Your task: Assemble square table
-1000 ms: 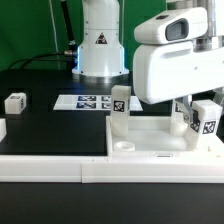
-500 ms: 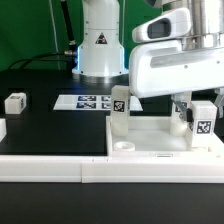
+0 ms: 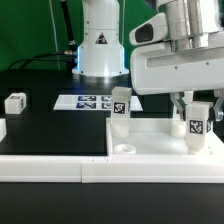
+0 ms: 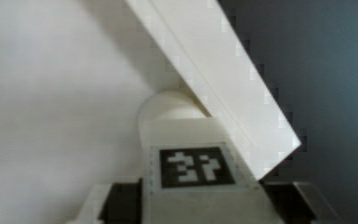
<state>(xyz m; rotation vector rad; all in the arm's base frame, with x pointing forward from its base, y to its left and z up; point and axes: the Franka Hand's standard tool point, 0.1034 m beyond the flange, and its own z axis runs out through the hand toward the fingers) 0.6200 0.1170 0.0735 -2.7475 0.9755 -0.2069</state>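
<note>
Pinches a white leg (image 3: 198, 128) in the hand (image 3: 196, 112), one finger on each side, tag toward the camera. Holds it upright at a corner of the square slab (image 3: 152, 138) on the exterior view's right; cannot tell whether its lower end sits in a socket. Sees a second leg (image 3: 120, 112) upright at the slab's corner on the exterior view's left. Finds a third leg (image 3: 15, 101) loose on the black surface (image 3: 50, 130), well apart from the slab, near the marker board (image 3: 85, 101).
</note>
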